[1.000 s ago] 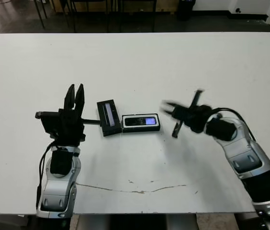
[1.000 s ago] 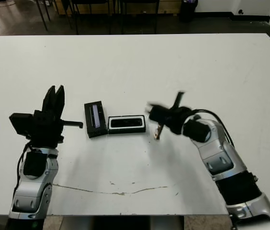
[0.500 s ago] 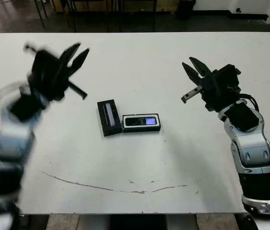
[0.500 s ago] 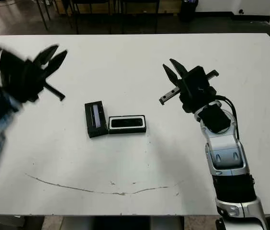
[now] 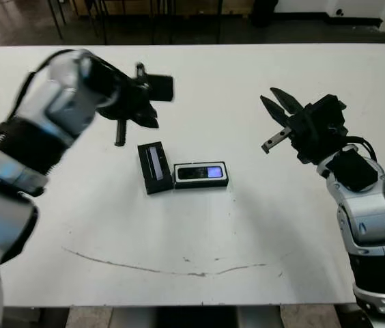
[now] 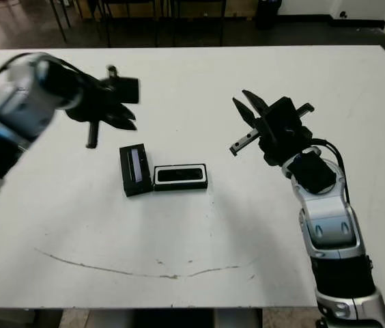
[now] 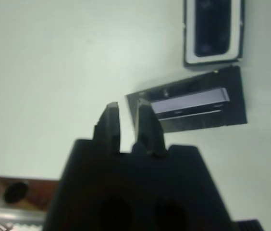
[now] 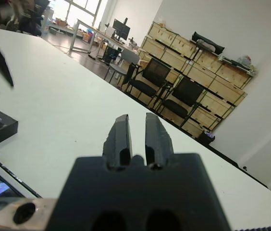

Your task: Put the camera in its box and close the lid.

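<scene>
Camera (image 5: 201,173) was seated in box (image 5: 177,183); left gripper (image 7: 126,113), nearly closed, empty, was swung over lid (image 5: 154,166); right gripper (image 5: 274,113), nearly closed, was held clear.

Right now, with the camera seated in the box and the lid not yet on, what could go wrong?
1. The left gripper is motion-blurred above the lid, which touches the box. A hard approach could knock the box and unseat the camera.
2. The lid lies flat on the table, so it may slide instead of lifting.
3. It sits crosswise to the box and could go on skewed.
</scene>
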